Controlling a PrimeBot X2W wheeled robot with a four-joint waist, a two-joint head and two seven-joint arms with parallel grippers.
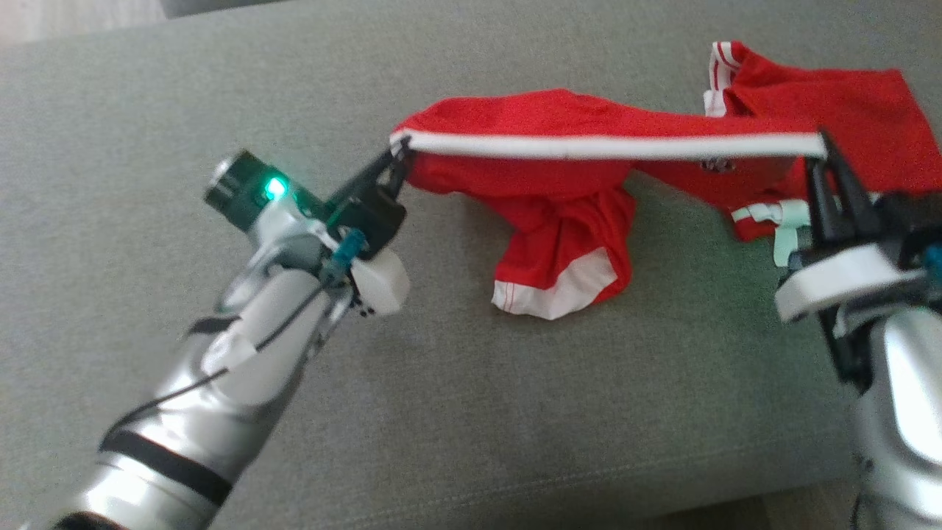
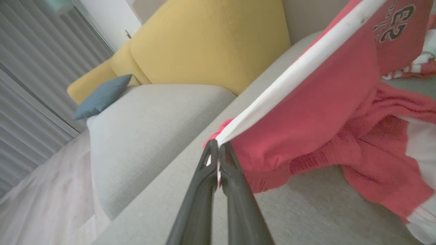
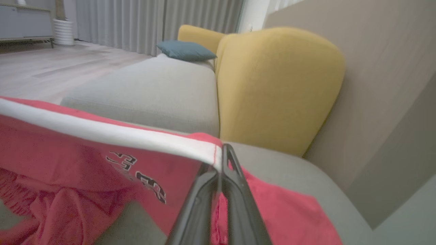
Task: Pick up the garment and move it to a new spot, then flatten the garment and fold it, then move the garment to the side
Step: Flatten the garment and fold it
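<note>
Centre left, the left gripper (image 1: 397,151) is pinched shut on the white hem (image 1: 589,147) of the red garment (image 1: 559,199). The hem is stretched across the upper middle above the grey cushion (image 1: 441,412). At right, the right gripper (image 1: 823,147) is clamped on the other end, and the hanging folds seem to touch the cushion.

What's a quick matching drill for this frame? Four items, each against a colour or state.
Column 1:
1. left gripper
2. garment
3. cushion
4. backrest

Column 2:
a. yellow
b. shut on the garment's white-banded edge
c. blue
d. red with white trim, stretched above the grey seat

Pairs: 1-b, 2-d, 3-c, 4-a
</note>
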